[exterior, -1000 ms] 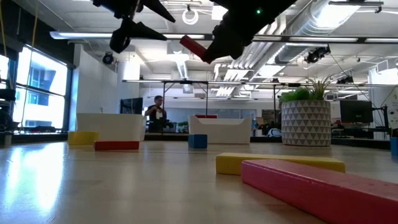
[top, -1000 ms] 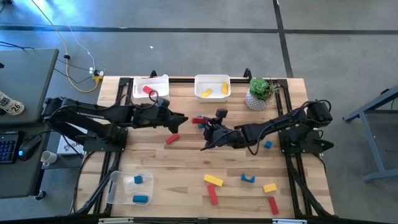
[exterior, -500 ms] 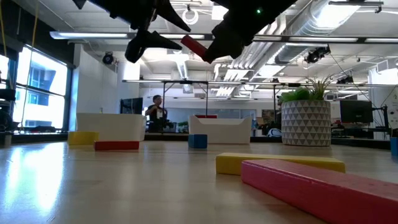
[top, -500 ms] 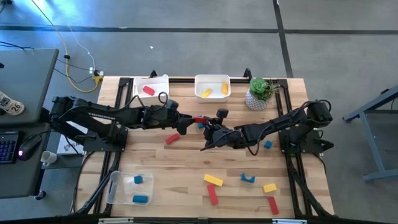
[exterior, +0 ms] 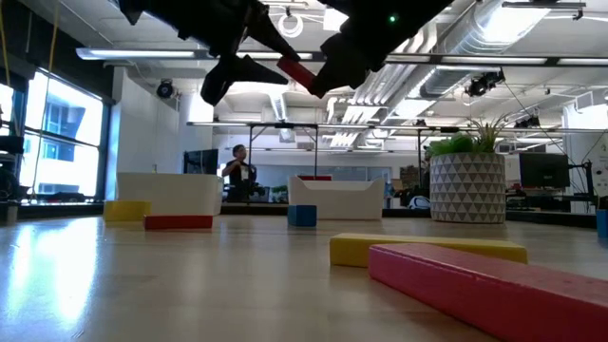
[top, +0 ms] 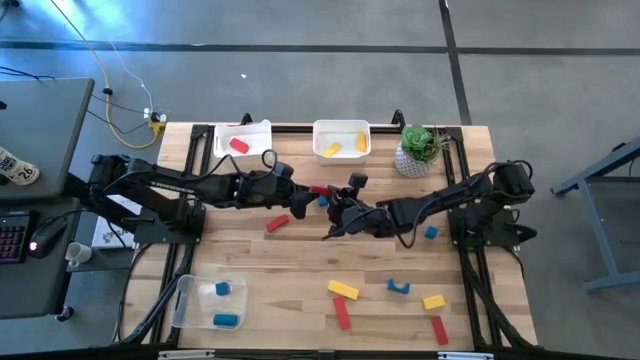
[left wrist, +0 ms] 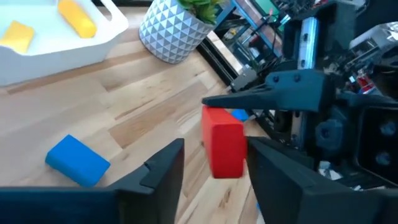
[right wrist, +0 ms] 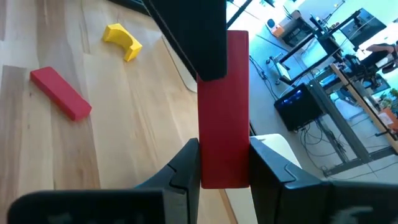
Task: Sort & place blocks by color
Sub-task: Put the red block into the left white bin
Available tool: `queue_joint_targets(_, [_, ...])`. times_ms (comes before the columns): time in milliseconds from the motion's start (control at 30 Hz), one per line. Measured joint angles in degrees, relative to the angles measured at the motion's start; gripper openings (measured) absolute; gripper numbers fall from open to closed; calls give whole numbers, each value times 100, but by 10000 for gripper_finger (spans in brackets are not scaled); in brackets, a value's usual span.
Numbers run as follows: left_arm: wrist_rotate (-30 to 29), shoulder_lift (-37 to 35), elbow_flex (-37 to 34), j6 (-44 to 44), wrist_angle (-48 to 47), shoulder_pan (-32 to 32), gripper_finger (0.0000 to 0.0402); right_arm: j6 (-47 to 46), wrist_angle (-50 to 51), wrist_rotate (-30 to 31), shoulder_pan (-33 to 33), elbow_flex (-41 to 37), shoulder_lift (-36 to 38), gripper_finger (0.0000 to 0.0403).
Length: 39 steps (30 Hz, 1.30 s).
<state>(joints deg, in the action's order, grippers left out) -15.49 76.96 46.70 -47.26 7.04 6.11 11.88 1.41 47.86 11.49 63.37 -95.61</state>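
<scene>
My right gripper is shut on a red bar block and holds it in the air over the middle of the table. My left gripper is open. Its fingers stand on either side of the bar's free end, and I see no touch. In the low view the bar hangs high between the left gripper and the right gripper. Other red, yellow and blue blocks lie flat on the table, among them a red bar and a blue block. My right gripper pinches the red bar between its two fingers at the end nearest the wrist. The fingers come from the table's right and lie along the bar. The bar is lifted clear, tilted, with its free end pointing toward the left arm.
At the far edge stand a white bin with a red block, a white bin with yellow blocks and a potted plant. A clear bin with blue blocks sits near left. Loose blocks lie near right, such as a yellow bar.
My left gripper has moved toward the table's right, up to the red bar in the right gripper, and its open fingers now straddle the bar's free end. The right arm and the bar have kept still.
</scene>
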Motion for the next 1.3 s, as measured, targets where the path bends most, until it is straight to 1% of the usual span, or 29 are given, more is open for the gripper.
queue_joint_targets(300, [-147,18,0,742,76,-1,65,-2,2,-98,-4,0,0,80])
queue_joint_targets(433, [-190,18,0,833,135,0,37,17,4,-1,-2,0,0,80])
queue_joint_targets(567, [-186,17,0,990,166,2,39,18,4,6,-4,0,1,84])
queue_joint_targets(700, [-188,16,0,1196,136,0,46,0,4,-80,-2,0,4,103])
queue_joint_targets(867, [-218,14,0,1387,127,0,45,-246,5,-262,-2,0,4,142])
queue_joint_targets(1067, [-305,10,0,1559,82,31,45,-586,-11,-393,-37,0,4,199])
queue_joint_targets(1167, [-358,7,0,1656,-1,104,44,-544,-11,-246,-59,0,4,223])
queue_joint_targets(1300, [-390,-26,0,1758,-335,278,44,-549,0,383,-57,0,4,238])
